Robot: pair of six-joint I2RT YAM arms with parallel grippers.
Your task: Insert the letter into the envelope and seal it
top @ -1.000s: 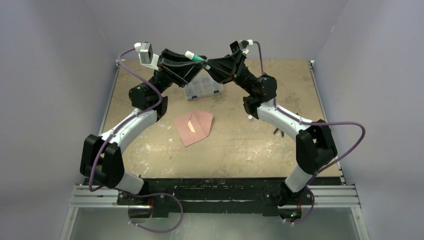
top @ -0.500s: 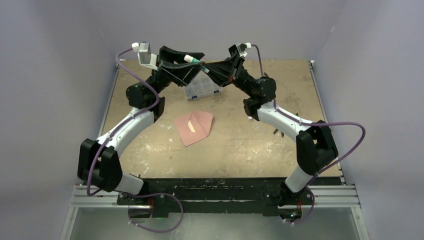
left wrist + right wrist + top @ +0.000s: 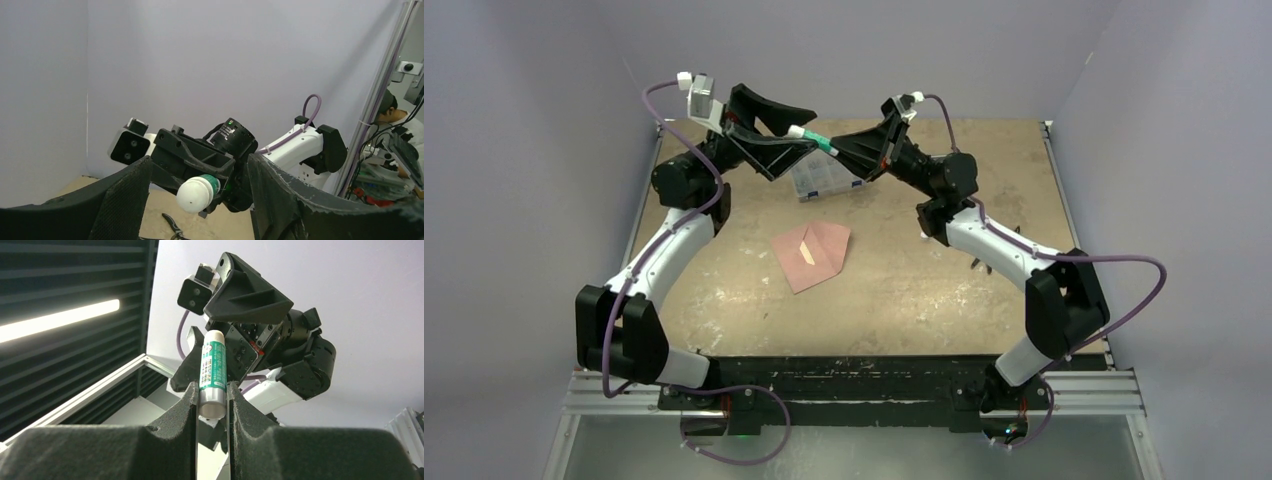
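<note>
Mid-table on the brown wooden tabletop lies the salmon-pink paper envelope, and just behind it sits the clear plastic compartment box. Up above that box the arms meet. The right gripper, on the right, pinches the green-and-white cylindrical glue stick, while the left gripper faces it from the left, fingers spread either side of the stick's cap end, not touching.
</note>
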